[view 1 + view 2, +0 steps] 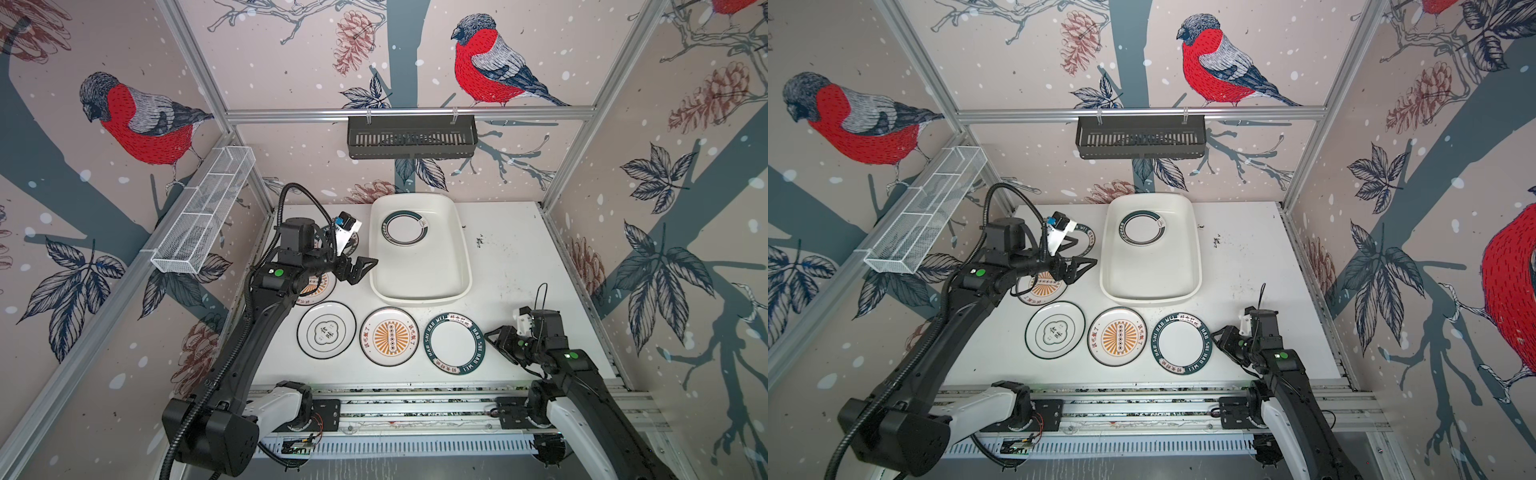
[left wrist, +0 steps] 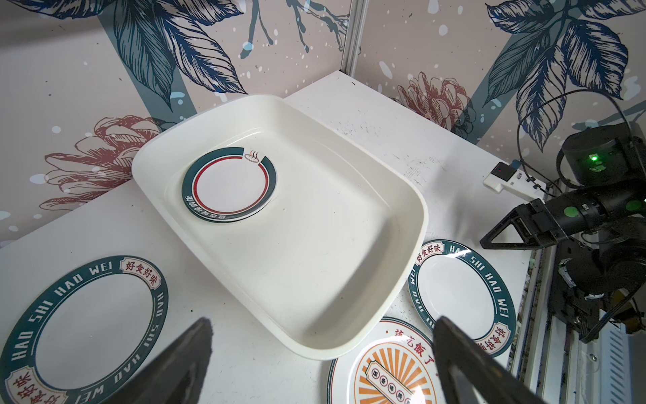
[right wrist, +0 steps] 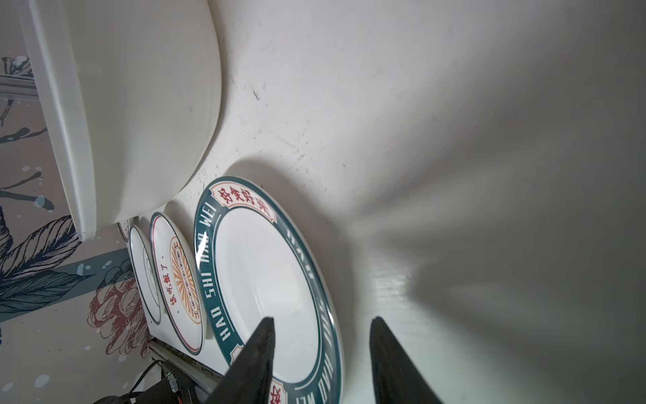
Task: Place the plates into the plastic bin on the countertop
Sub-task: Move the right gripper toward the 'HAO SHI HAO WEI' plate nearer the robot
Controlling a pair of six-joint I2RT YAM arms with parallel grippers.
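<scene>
The white plastic bin (image 1: 457, 266) (image 2: 395, 280) stands at the back of the countertop (image 1: 519, 270) with one teal-rimmed plate (image 1: 403, 227) (image 2: 229, 185) lying in it. In front lie a thin-rimmed plate (image 1: 326, 330), a sunburst plate (image 1: 389, 336) and a teal lettered plate (image 1: 454, 343) (image 3: 265, 280). Another sunburst plate (image 1: 316, 286) and a teal plate (image 2: 87, 314) lie under my left arm. My left gripper (image 1: 360, 269) (image 2: 323, 321) hangs open beside the bin's left wall. My right gripper (image 1: 495, 343) (image 3: 322, 320) is open, its jaws just short of the lettered plate's right rim.
A black slatted basket (image 1: 411, 137) hangs on the back wall and a white wire-mesh basket (image 1: 203, 212) on the left wall. The arms' mounting rail (image 1: 415, 407) runs along the countertop's front edge. Papered walls close three sides.
</scene>
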